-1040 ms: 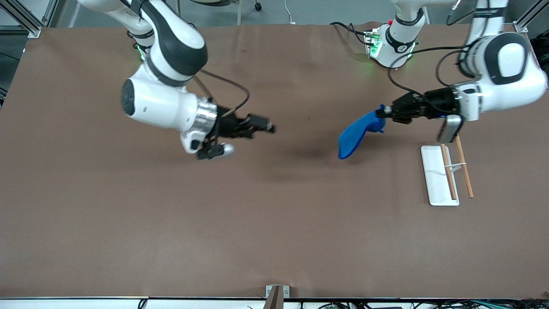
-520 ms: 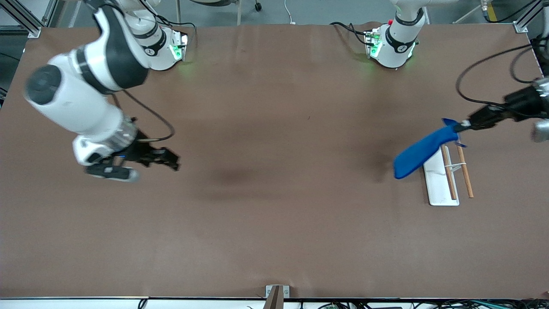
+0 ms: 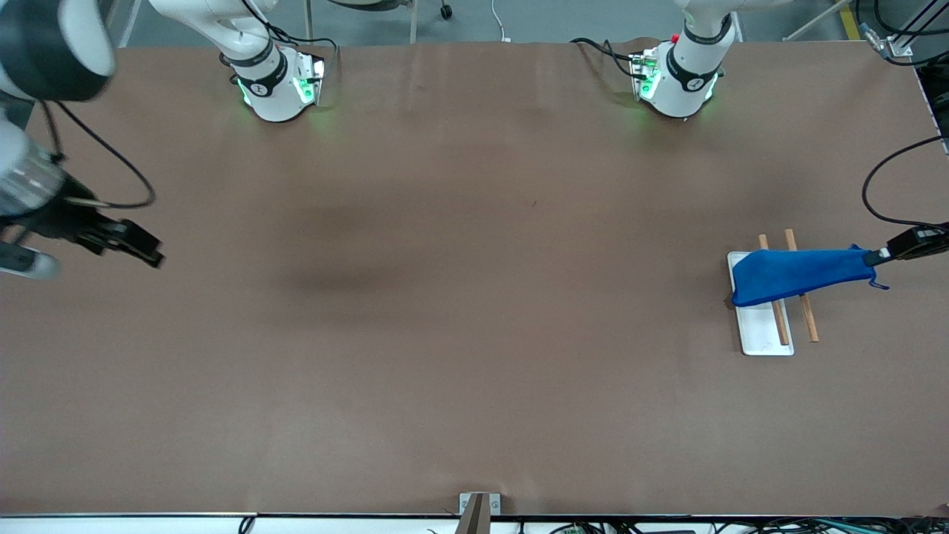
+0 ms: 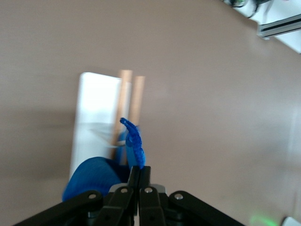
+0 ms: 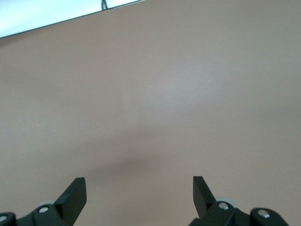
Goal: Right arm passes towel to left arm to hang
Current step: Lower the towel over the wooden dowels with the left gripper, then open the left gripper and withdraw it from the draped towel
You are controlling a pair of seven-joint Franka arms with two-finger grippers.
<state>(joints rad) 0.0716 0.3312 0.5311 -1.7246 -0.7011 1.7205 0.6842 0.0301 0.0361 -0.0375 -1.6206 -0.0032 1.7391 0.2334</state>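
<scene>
The left gripper (image 3: 875,257) is seen clamped tight on 1 corner of the single blue towel (image 3: 797,273), held over the table top at the left arm's end; the towel is stretched out from the pinch across the 2 wooden rods (image 3: 807,317) and over the white base (image 3: 760,330) of 1 small rack. The right gripper (image 3: 141,248) is held w/ fingers (image 5: 75,195) spread wide apart, nothing gripped, over bare table at the right arm's end. Wide open brown surface is left btwn the 2 arms, w/ only the rack standing under the towel.
</scene>
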